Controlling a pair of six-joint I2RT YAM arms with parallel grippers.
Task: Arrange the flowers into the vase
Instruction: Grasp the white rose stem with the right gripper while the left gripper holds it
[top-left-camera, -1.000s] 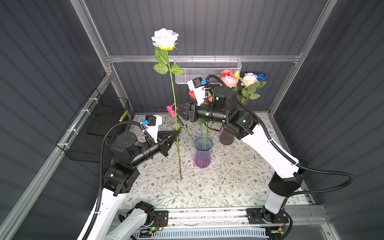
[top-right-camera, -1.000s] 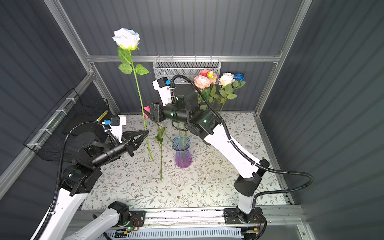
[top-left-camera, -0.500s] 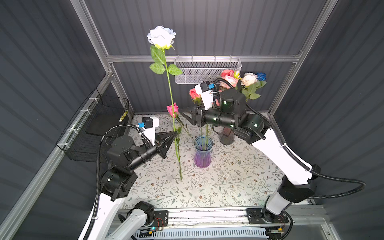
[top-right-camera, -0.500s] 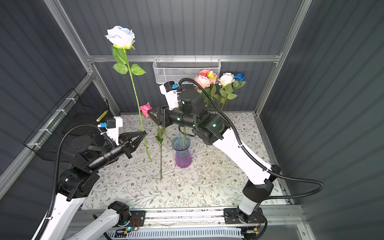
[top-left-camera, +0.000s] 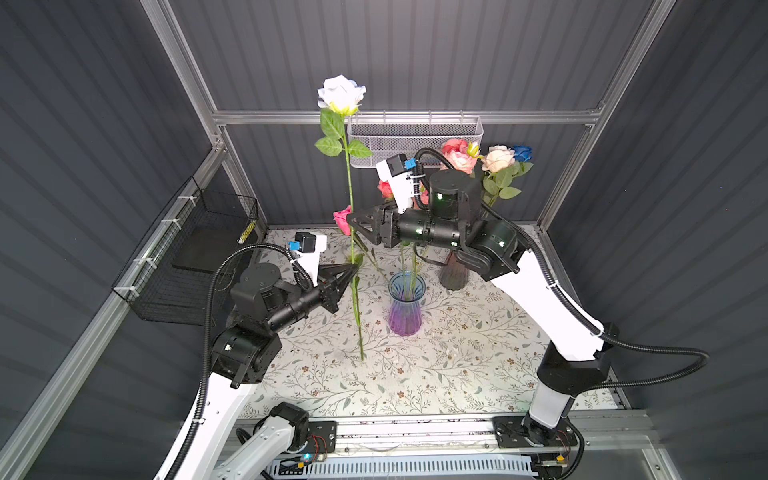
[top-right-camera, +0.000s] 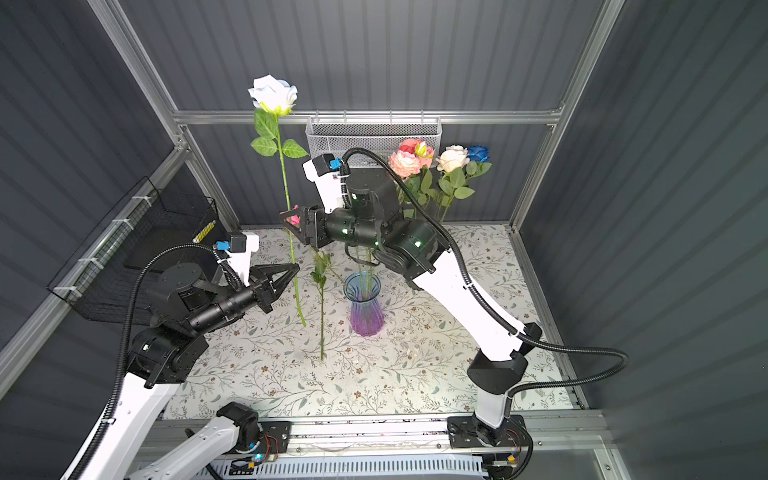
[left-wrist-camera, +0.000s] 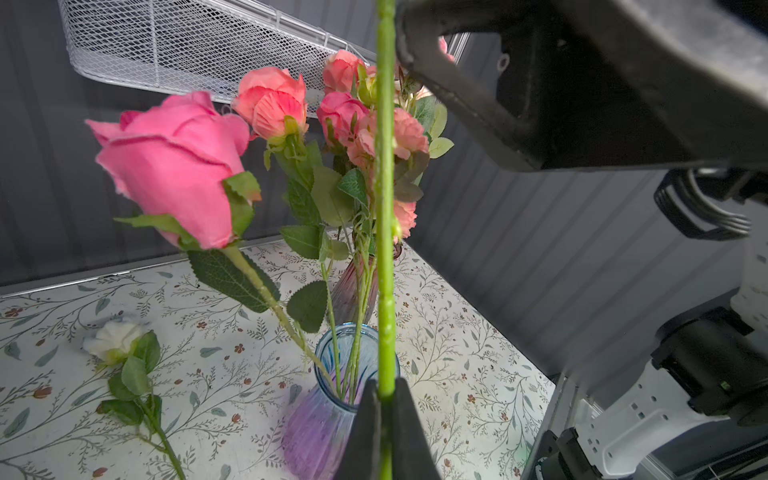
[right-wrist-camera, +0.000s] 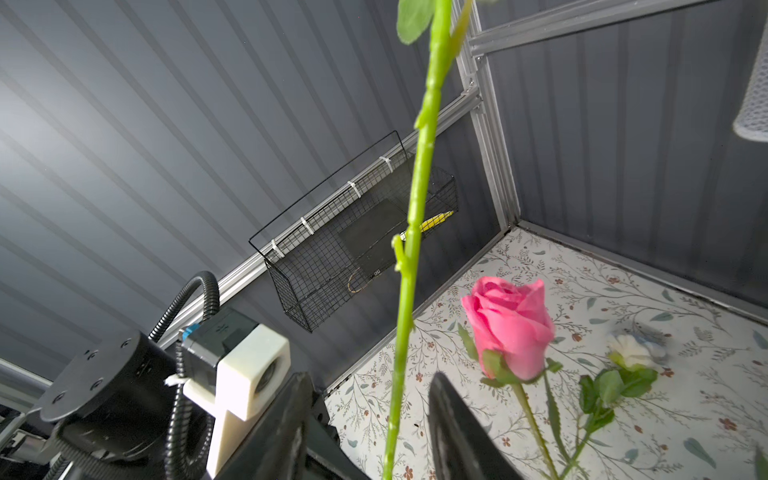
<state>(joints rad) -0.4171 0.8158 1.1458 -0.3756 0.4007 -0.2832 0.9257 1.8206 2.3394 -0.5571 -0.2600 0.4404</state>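
Cloth petals, glass, wire and matt plastic.
Woven cloth with frayed edges on the pink rose (left-wrist-camera: 174, 166); glossy, waxy plastic on the green stem (left-wrist-camera: 384, 208); clear ribbed glass, blue to purple, for the vase (top-left-camera: 405, 307); matt floral print over the counter (top-left-camera: 457, 374); white-coated metal mesh basket (top-left-camera: 415, 141) at twelve o'clock, black wire basket (top-left-camera: 195, 266) at nine; matt black plastic on the left pincer (left-wrist-camera: 385, 392).

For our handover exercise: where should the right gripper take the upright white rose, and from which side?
The bare stem between its leaves and the left gripper, jaws level, coming from the blue vase side: the stem stands upright, leaf-free there.
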